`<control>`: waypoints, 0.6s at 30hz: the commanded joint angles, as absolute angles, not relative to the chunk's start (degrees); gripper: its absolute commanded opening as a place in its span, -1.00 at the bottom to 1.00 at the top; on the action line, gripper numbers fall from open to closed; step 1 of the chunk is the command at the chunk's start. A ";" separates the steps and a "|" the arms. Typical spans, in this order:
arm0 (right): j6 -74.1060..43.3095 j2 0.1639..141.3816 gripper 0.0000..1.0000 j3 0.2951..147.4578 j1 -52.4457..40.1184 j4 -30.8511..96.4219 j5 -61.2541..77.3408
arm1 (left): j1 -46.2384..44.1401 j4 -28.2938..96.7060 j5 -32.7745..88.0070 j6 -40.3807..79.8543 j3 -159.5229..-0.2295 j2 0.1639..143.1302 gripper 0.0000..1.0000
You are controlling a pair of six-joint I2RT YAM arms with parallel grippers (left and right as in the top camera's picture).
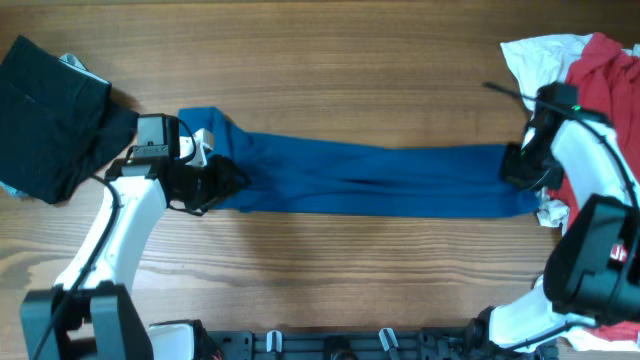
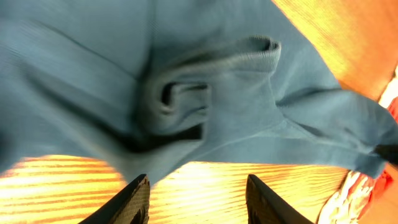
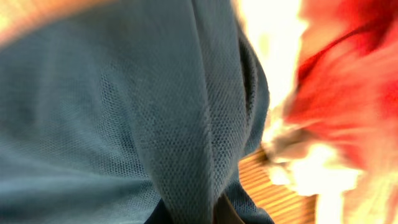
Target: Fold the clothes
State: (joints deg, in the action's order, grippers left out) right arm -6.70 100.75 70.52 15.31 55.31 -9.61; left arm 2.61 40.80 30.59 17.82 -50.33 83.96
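Blue shirt (image 1: 370, 180) stretched across worktop (image 1: 330, 60), one end beside red garment (image 1: 600, 70); right fingers (image 3: 225, 211) clamped on it there, left fingers (image 2: 134, 199) apart at far end. Risk: one-sided pull drags shirt askew.

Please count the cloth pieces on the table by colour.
Dark blue cloth shirt: 1
Black cloth garment: 1
White cloth garment: 1
Red cloth garment: 1
Total: 4
A pale edge under the black one is unclear.

Overhead evenly lit; wrist views blurred, partly overexposed.
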 commanded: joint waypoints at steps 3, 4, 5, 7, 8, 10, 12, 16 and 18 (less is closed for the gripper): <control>-5.96 93.65 -0.91 75.22 10.17 55.99 -5.26 | 2.35 41.06 32.34 16.93 -50.81 82.11 0.00; -6.00 93.62 -0.91 75.20 7.99 56.64 -4.62 | 2.35 41.08 32.34 16.91 -50.81 82.11 -0.01; -6.00 93.67 -0.91 75.16 6.13 56.90 -4.25 | 2.35 41.08 32.34 16.91 -50.81 82.11 0.00; -6.17 94.00 -0.91 75.09 1.19 57.17 -3.97 | 2.35 41.19 32.32 16.91 -50.78 82.11 -0.01; -6.22 94.21 -0.91 75.09 -1.48 57.19 -3.95 | 2.35 41.36 32.32 16.91 -50.78 82.11 0.00; -6.61 94.74 -0.91 74.96 -7.07 57.06 -3.97 | 2.35 41.85 32.32 16.88 -50.78 82.13 0.00; -8.93 96.12 -0.83 74.50 -12.60 56.84 -3.97 | 2.35 42.06 32.29 16.88 -50.78 82.19 0.00; -10.70 99.68 -0.81 74.50 -17.04 56.47 -3.51 | 2.35 42.28 32.05 16.86 -50.78 82.19 0.00; -10.72 101.86 -0.80 74.50 -18.55 55.90 -0.82 | 2.35 42.30 31.73 16.84 -50.78 82.19 0.01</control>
State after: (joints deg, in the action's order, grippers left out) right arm -8.82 98.78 74.54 -16.88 56.53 -4.27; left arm 2.61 42.17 31.42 17.82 -50.33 82.78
